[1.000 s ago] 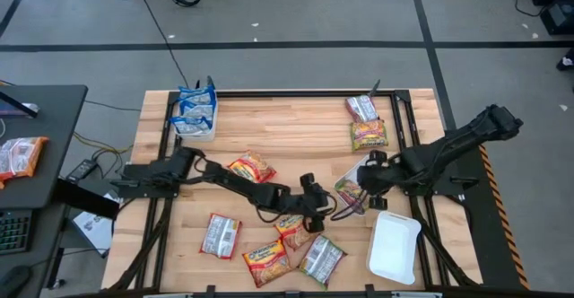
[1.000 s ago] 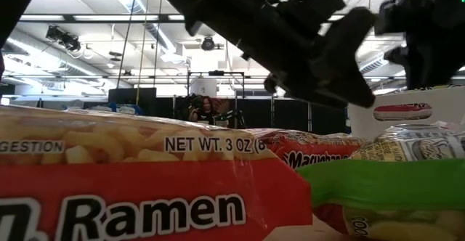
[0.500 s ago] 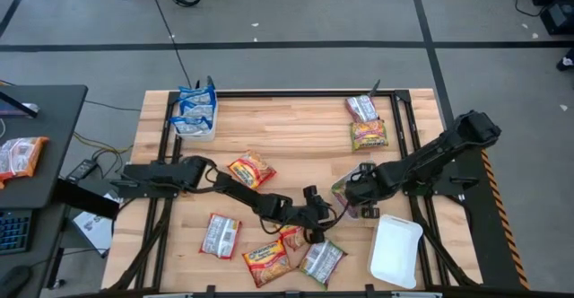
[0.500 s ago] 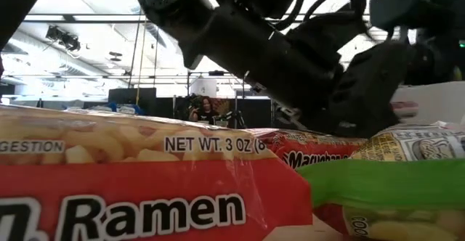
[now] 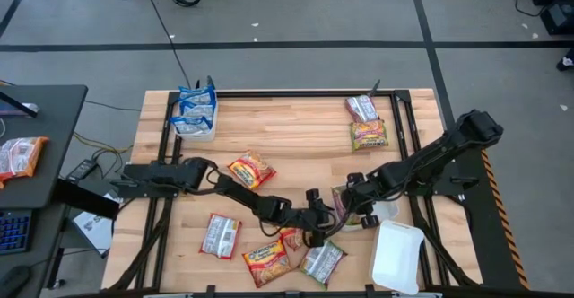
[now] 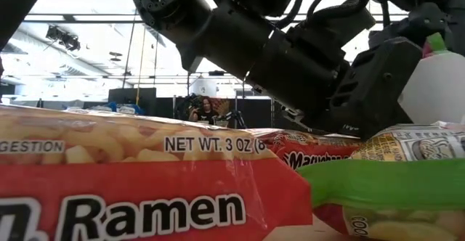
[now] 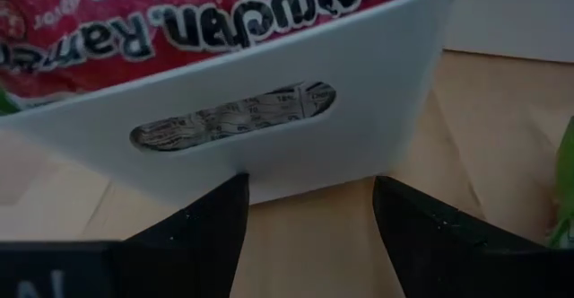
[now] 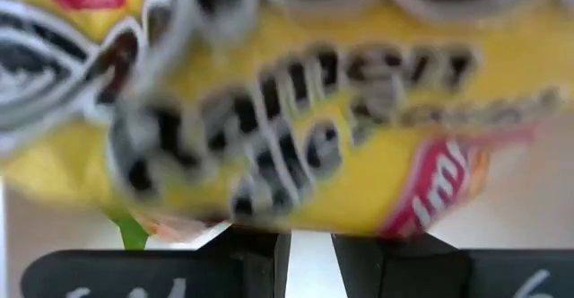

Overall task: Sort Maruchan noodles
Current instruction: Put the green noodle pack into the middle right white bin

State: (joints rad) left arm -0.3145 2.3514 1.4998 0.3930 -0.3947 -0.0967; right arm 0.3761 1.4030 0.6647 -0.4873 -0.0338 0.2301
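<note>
A white tray [image 7: 359, 109] with a handle slot holds a red Maruchan noodles packet [image 7: 179, 20] and a yellow one [image 8: 296, 127]. It sits at centre right in the high view [image 5: 343, 199]. My left gripper [image 7: 309, 186] stands open and low just before the tray's slotted end wall, without touching it; in the high view it is at centre [image 5: 320, 223]. My right gripper [image 5: 354, 201] comes steeply from above at the tray's right side and is shut on it. More noodles packets [image 5: 266, 260] lie flat on the table. My right gripper [image 8: 309, 244] has a strip of the tray's white wall [image 8: 310, 237] between its two fingers, coming from above and pointing steeply down. The yellow packet fills the view just past the fingertips and hides the rest of the hold.
An empty white tray [image 5: 396, 258] lies at the near right corner. A tray of blue packets [image 5: 195, 114] stands far left, and two packets [image 5: 366, 123] lie far right. A red packet [image 5: 251, 168] and several others [image 5: 221, 235] lie around the left arm.
My right gripper has come down and toward the table's near edge and centre, and the loaded tray has gone with it. My left gripper has sunk and moved a little toward the near edge, ending close before the tray's end wall.
</note>
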